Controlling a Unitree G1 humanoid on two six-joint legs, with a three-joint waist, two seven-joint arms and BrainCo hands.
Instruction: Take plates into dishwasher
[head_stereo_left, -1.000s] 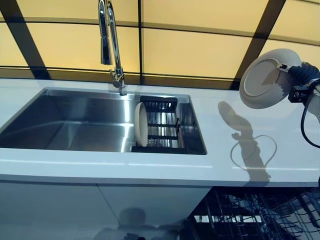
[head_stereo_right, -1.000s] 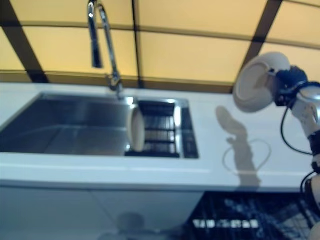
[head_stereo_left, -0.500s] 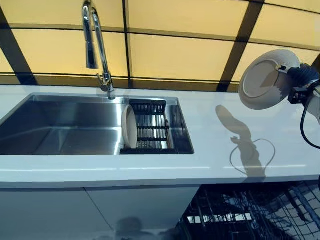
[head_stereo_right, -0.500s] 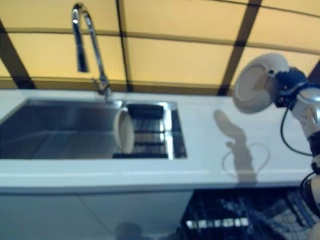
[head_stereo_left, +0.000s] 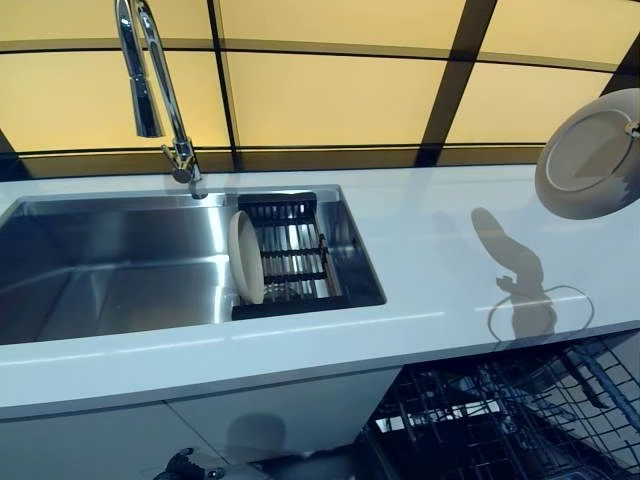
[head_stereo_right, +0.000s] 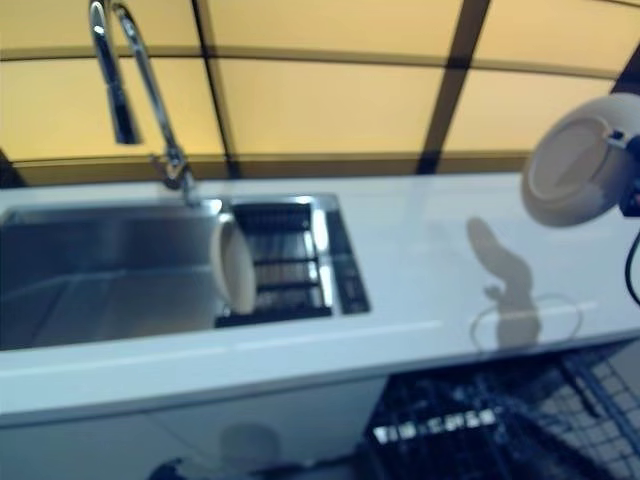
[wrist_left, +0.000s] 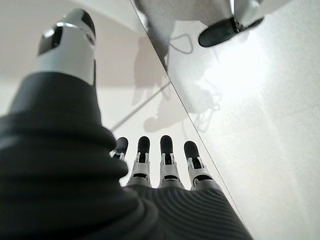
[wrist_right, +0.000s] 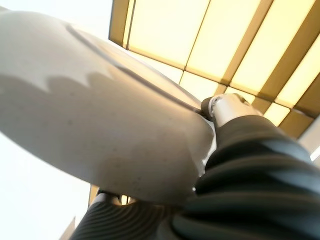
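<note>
- The right hand is gripping a pale plate by its rim, up in the air and tilted nearly on edge, its underside turned toward the sink.
- In the right wrist view the plate's underside is lying right across the palm, with the thumb pressing on the upper rim; the other fingers are hidden behind the plate.
- Below the hand, the white counter is carrying the shadow of plate and arm, and lower still the dark wire dishwasher rack is sitting pulled out.
- Well away from the hand, across the counter, a second plate is standing on edge in the black drying rack inside the sink, with the tall tap behind it.
- The left hand is showing mainly in its own wrist view, fingers hanging straight and relaxed, gripping nothing, beside a plain pale panel.
</note>
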